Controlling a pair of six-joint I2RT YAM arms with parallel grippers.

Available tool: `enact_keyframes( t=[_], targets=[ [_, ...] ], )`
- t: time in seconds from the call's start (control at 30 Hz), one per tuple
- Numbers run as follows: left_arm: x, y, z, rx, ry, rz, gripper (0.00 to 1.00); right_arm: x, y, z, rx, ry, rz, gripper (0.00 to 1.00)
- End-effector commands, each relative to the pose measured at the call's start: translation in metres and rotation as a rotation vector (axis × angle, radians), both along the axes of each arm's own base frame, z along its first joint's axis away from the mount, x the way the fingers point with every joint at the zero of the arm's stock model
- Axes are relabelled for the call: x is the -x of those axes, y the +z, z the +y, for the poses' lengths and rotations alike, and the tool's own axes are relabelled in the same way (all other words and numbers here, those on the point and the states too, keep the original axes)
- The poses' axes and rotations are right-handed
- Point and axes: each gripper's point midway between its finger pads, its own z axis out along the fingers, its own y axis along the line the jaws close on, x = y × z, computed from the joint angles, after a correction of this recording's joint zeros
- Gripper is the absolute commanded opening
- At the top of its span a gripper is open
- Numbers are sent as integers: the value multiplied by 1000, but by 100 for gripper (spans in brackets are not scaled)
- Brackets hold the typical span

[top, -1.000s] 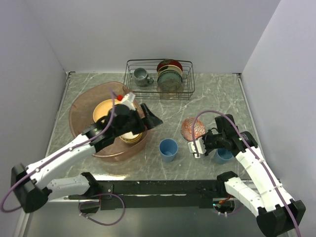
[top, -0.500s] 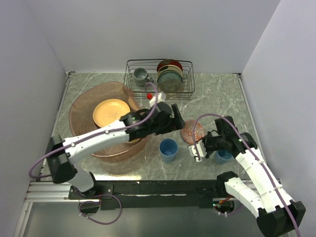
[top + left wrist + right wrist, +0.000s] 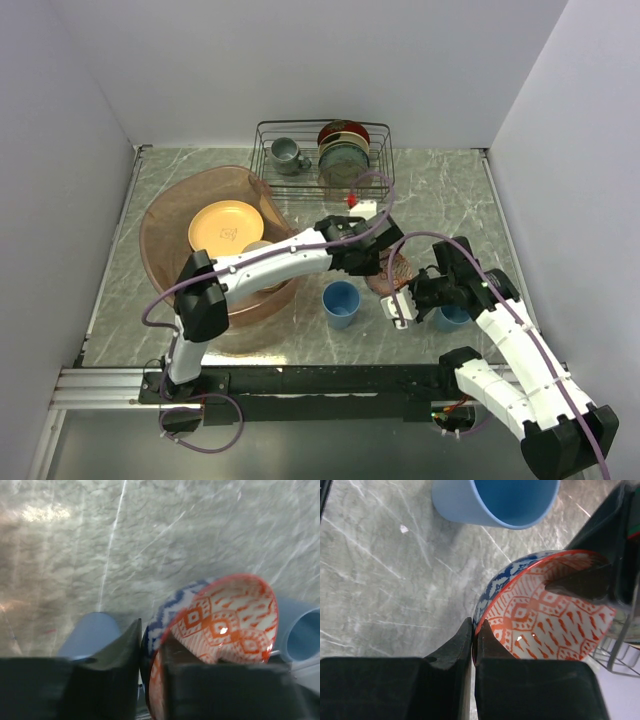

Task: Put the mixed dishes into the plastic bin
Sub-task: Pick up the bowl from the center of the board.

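Note:
The red-patterned bowl (image 3: 393,272) is tipped on edge above the table, between the two arms. My right gripper (image 3: 401,300) is shut on its near rim (image 3: 474,636). My left gripper (image 3: 383,258) reaches across from the left, and its jaws pinch the opposite rim (image 3: 152,641) with one finger inside the bowl (image 3: 225,625). The plastic bin (image 3: 158,232) stands at the left. It holds a yellow-orange plate (image 3: 225,225) and a cream bowl (image 3: 258,250). One light-blue cup (image 3: 341,301) stands left of the held bowl. Another light-blue cup (image 3: 455,317) is partly hidden under my right arm.
A black wire rack (image 3: 322,185) at the back holds a grey mug (image 3: 287,155) and upright dark plates (image 3: 345,155). White walls close in the table on three sides. The right wrist view shows the nearer cup (image 3: 495,500) just beyond the bowl (image 3: 545,610).
My left arm swung right from over the bin to the bowl and closed its open jaws on the rim. The right gripper kept its hold and barely moved.

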Motion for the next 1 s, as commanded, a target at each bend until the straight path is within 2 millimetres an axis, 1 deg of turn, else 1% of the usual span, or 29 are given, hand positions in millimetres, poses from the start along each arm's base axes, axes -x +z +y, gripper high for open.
enact_keyframes(
  t=[0.0, 0.03, 0.07, 0.13, 0.2, 0.27, 0.3, 0.33, 0.37, 0.47, 0.5, 0.57, 0.6, 0.63, 0.67, 0.7, 0.73, 0.8, 0.83, 0.9, 0.93, 0.97],
  targets=[
    [-1, 13, 24, -105, -17, -61, 8, -7, 17, 7, -48, 9, -73, 0],
    [-2, 12, 26, -108, -18, -67, 1, -6, 17, 7, -50, 10, -73, 0],
    [-2, 19, 25, -90, -26, -85, 1, -6, 17, 7, -52, 12, -71, 0],
    [-3, 27, 27, -69, -27, -104, 1, -6, 17, 8, -58, 11, -70, 0],
    [-5, 34, 24, -37, -37, -127, 1, -5, 18, 9, -70, 7, -61, 0],
    [-4, 40, 27, -20, -44, -145, 1, -4, 21, 11, -85, 0, -53, 0],
    [-4, 39, 27, -12, -46, -153, 1, -5, 23, 12, -92, -2, -55, 0],
    [-4, 47, 28, 5, -49, -167, 1, -5, 24, 12, -95, -6, -54, 2],
    [-4, 49, 28, 13, -53, -174, 1, -5, 25, 12, -102, -14, -49, 5],
    [-4, 58, 30, 42, -64, -200, 1, -5, 27, 13, -112, -22, -45, 17],
    [-3, 57, 31, 43, -64, -201, 1, -5, 28, 14, -117, -23, -43, 24],
    [-3, 65, 32, 63, -71, -219, 1, -3, 29, 14, -124, -29, -27, 33],
    [-2, 63, 34, 61, -76, -221, 1, -1, 32, 16, -136, -28, -19, 43],
    [-3, 71, 33, 85, -85, -244, 1, 1, 35, 17, -148, -28, -10, 48],
    [-3, 72, 34, 92, -87, -251, 1, 1, 39, 18, -162, -37, -1, 56],
    [-3, 69, 37, 87, -87, -252, 1, 5, 40, 19, -171, -35, 14, 59],
    [-4, 74, 38, 103, -89, -266, 1, 9, 45, 23, -198, -18, 28, 63],
    [-4, 72, 43, 97, -86, -265, 1, 16, 52, 27, -229, -7, 51, 76],
    [-4, 75, 45, 99, -90, -273, 1, 19, 56, 29, -244, 0, 59, 100],
    [-5, 74, 48, 95, -90, -275, 1, 24, 65, 33, -286, 9, 81, 100],
    [-5, 77, 51, 99, -92, -282, 1, 24, 68, 34, -299, 3, 89, 100],
    [-4, 75, 52, 99, -95, -282, 1, 26, 75, 36, -331, -4, 108, 100]
  ],
)
